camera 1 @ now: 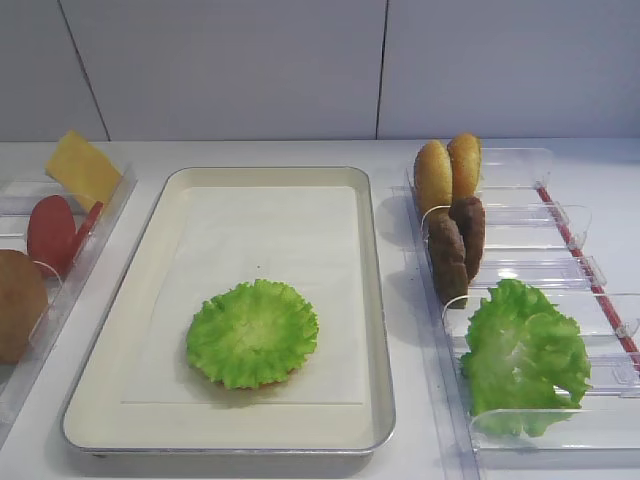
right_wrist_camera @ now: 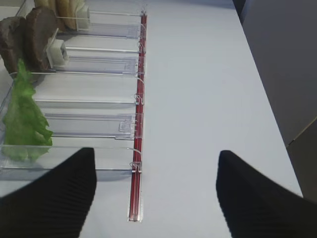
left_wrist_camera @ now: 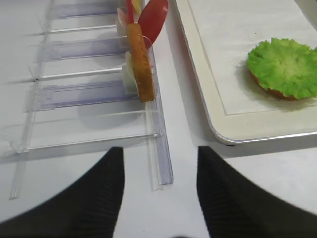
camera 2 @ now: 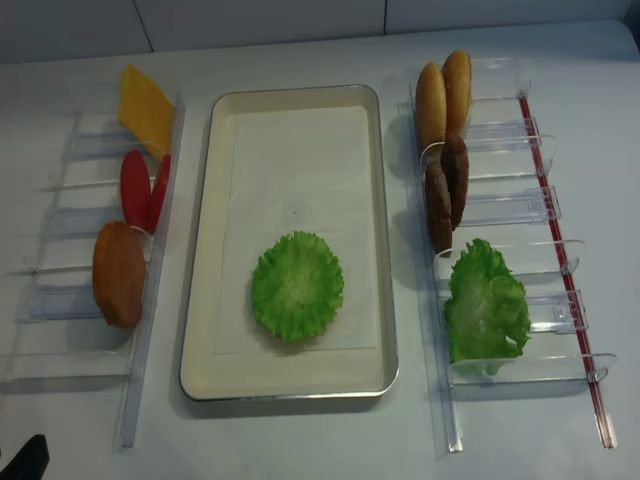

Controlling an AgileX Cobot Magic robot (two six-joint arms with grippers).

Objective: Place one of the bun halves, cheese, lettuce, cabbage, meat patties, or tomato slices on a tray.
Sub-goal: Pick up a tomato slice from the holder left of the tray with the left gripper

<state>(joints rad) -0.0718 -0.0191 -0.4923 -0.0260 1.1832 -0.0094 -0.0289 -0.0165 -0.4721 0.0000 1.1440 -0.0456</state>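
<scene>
A lettuce leaf (camera 1: 252, 332) lies on the cream tray (camera 1: 378, 300), over a bun half whose edge shows in the left wrist view (left_wrist_camera: 270, 91). Left bins hold cheese (camera 1: 82, 168), tomato slices (camera 1: 52, 232) and a bun half (camera 1: 18, 300). Right bins hold bun halves (camera 1: 447, 170), meat patties (camera 1: 457, 240) and more lettuce (camera 1: 522, 355). Cabbage is out of view. My left gripper (left_wrist_camera: 159, 163) hangs open over the near end of the left bin rail, holding nothing. My right gripper (right_wrist_camera: 156, 163) is open above the table, beside the red strip (right_wrist_camera: 136, 168).
Clear plastic bins (camera 2: 70, 300) line the tray's left side and another row (camera 2: 520, 290) its right. A white wall (camera 1: 300, 60) rises behind the table. In the right wrist view the table edge (right_wrist_camera: 270, 99) runs along the right.
</scene>
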